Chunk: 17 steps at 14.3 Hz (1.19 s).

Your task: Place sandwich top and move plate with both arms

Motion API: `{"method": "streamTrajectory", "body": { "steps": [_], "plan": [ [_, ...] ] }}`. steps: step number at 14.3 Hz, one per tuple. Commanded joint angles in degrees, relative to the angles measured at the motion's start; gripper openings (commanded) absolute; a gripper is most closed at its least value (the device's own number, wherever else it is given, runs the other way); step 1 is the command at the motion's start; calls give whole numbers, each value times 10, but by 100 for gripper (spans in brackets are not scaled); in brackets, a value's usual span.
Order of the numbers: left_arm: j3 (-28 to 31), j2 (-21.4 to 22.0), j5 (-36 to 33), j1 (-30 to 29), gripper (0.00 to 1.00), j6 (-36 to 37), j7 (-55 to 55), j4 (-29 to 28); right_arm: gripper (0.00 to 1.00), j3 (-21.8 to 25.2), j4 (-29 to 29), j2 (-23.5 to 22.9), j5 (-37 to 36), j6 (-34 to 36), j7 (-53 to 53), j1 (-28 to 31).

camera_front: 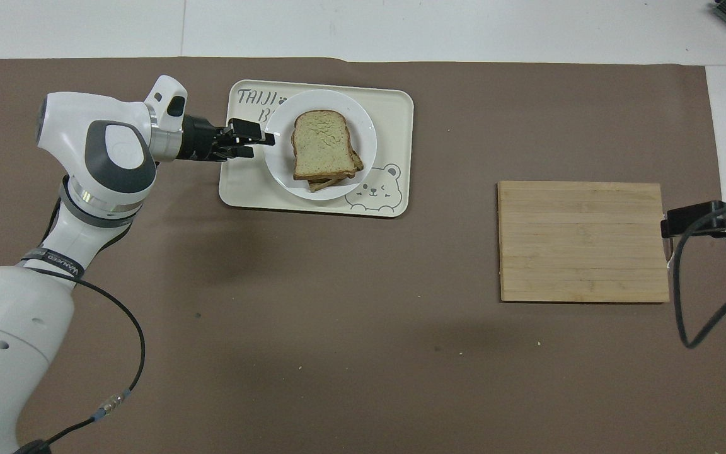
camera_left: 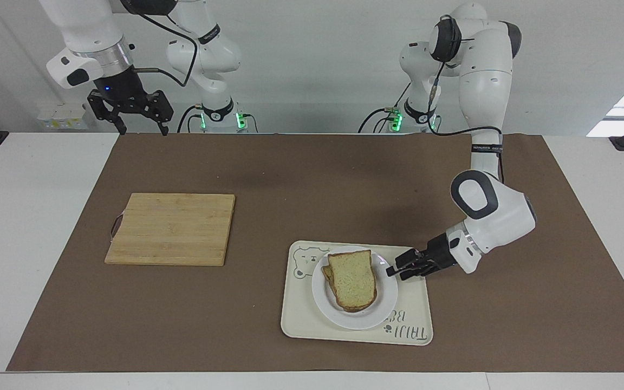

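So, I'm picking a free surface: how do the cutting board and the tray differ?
The cutting board is plain wood; the tray is cream with a bear drawing. The cutting board is bare; the tray holds the plate with the sandwich. The cutting board lies toward the right arm's end, the tray toward the left arm's. Both are flat rectangles on the mat.

Bright, even room light from overhead; soft blurred shadows on the brown mat (camera_left: 301, 179), sharp focus, faint glare on the plate (camera_left: 354, 319)
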<state>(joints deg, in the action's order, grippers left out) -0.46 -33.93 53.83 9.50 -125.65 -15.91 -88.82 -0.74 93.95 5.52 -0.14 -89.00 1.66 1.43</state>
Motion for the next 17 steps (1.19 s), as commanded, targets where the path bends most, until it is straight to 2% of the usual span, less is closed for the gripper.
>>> {"method": "streamTrajectory", "body": {
  "steps": [1,5,10,14,17],
  "plan": [
    [24,67,-77,3,100,11,60,-35,100,-4,-7,-5,-9,8,-6,9],
    [64,141,-209,-5,100,117,100,-43,100,-4,-3,-2,-6,4,-5,9],
    [76,222,-450,-6,100,181,101,-38,100,-3,-4,-2,-6,7,-6,10],
    [77,290,-521,-5,100,230,102,-38,100,-3,-5,-2,-1,5,-6,9],
    [77,341,-535,-4,100,275,100,-38,100,-5,-5,-2,2,6,-7,7]
  ]
}}
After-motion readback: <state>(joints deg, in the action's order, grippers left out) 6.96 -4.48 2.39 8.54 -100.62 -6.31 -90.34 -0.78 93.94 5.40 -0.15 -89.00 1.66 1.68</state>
